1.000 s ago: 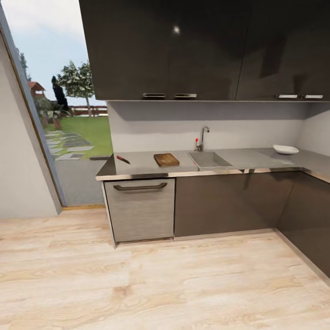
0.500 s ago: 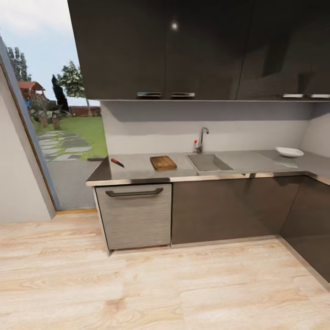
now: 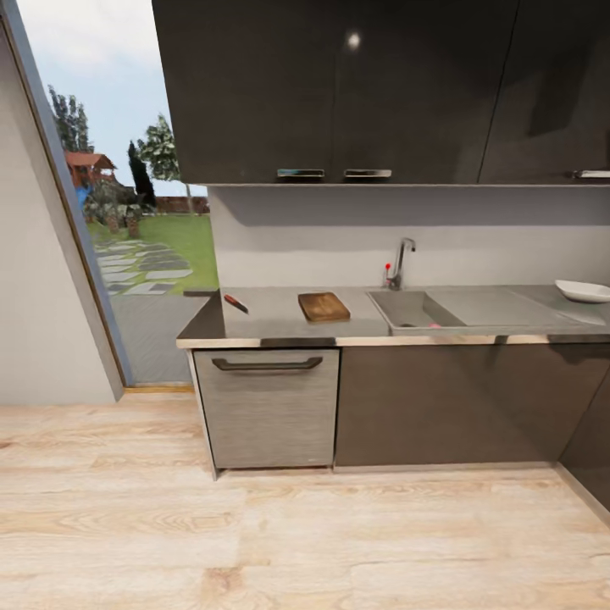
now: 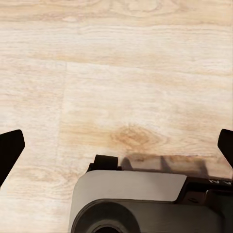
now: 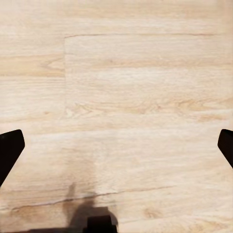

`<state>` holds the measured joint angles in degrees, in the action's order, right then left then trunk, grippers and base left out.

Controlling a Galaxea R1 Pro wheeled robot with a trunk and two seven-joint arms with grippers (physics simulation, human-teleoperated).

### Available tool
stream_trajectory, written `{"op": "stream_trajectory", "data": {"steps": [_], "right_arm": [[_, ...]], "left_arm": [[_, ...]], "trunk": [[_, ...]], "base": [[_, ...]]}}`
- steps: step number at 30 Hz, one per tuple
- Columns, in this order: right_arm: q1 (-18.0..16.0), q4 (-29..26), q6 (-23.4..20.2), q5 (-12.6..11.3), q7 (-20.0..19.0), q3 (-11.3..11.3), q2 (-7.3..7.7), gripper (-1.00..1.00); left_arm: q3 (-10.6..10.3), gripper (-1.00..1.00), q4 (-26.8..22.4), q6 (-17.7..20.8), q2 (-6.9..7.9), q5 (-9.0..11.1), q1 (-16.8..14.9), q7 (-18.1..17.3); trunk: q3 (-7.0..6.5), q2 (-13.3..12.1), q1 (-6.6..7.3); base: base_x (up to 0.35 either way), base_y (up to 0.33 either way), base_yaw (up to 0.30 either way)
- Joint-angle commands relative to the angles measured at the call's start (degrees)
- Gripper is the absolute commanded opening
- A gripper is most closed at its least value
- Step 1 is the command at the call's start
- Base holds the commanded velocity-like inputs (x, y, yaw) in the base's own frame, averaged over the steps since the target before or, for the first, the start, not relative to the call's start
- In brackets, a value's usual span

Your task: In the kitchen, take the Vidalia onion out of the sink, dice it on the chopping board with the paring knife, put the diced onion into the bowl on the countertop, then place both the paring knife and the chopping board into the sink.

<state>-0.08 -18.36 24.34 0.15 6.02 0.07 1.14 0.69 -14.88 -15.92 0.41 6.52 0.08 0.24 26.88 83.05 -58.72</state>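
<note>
From the head camera, at far left a tall glass opening (image 3: 127,254) gives onto a green garden. Next comes the long smooth grey countertop (image 3: 271,318) above dark cabinet fronts. On its left end lies the small red-handled paring knife (image 3: 235,303), and well apart from it the rectangular brown wooden chopping board (image 3: 324,307) lies flat. Beyond the board sits the grey steel sink (image 3: 415,310) with its chrome tap (image 3: 399,263); a small pink-red spot at the basin's front edge is the Vidalia onion (image 3: 433,324), mostly hidden by the rim. At far right the shallow white bowl (image 3: 584,291) rests on the countertop, cut by the picture edge.

Both arms point down at the pale wooden plank floor (image 4: 126,82). The left gripper (image 4: 116,148) has its dark fingertips spread wide, nothing between them. The right gripper (image 5: 116,148) is likewise spread wide and empty.
</note>
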Motion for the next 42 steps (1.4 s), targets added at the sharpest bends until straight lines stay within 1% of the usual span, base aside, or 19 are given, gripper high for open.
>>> {"op": "stream_trajectory", "data": {"steps": [1, 3, 7, 12, 19, 22, 34, 42], "right_arm": [[-0.01, -0.01, 0.12, 0.02, 0.14, 0.02, 0.00, 1.00], [-0.01, -0.01, 0.10, 0.02, 0.14, 0.02, 0.00, 1.00], [-0.01, -0.01, 0.09, 0.02, 0.14, 0.01, 0.01, 1.00], [-0.01, -0.01, 0.09, 0.02, 0.14, 0.01, 0.01, 1.00], [-0.01, -0.01, 0.09, 0.02, 0.14, 0.01, 0.01, 1.00], [-0.01, -0.01, 0.09, 0.02, 0.14, 0.01, 0.01, 1.00], [-0.01, -0.01, 0.09, 0.02, 0.14, 0.01, 0.01, 1.00], [-0.01, -0.01, 0.09, 0.02, 0.14, -0.06, 0.01, 1.00]], "left_arm": [[-0.06, 1.00, -0.20, -0.09, -0.01, 0.42, 0.01, 0.00], [-0.07, 1.00, -0.64, -0.01, -0.06, 0.45, 0.01, 0.02], [-0.08, 1.00, -0.81, 0.07, -0.90, 0.43, 0.01, 0.13], [-0.01, 1.00, -0.78, 0.16, -1.22, 0.49, 0.01, 0.19], [0.56, 1.00, -0.65, 0.26, -1.28, 4.28, 0.01, 0.13], [0.60, 1.00, -0.61, 0.27, -1.29, 5.06, 0.01, 0.12], [0.62, 1.00, -0.57, 0.27, -1.29, 5.42, 0.01, 0.11], [0.62, 1.00, -0.56, 0.19, -1.29, 5.43, 0.01, 0.11]], "trunk": [[0.05, 0.03, 0.00], [0.05, 0.03, 0.00], [0.05, 0.03, 0.00], [-0.85, -1.98, 1.09], [-2.11, -4.79, 2.63], [-2.65, -5.99, 3.29], [-4.80, -10.80, 5.93], [-6.13, -14.01, 7.68]], "base": [[0.025, -0.002, 0.011], [0.012, -0.001, 0.005], [0.003, 0.000, 0.001], [0.000, 0.000, 0.000], [0.000, 0.000, 0.000], [0.000, 0.000, 0.000], [0.000, 0.000, 0.002], [0.000, 0.000, 0.104]]}}
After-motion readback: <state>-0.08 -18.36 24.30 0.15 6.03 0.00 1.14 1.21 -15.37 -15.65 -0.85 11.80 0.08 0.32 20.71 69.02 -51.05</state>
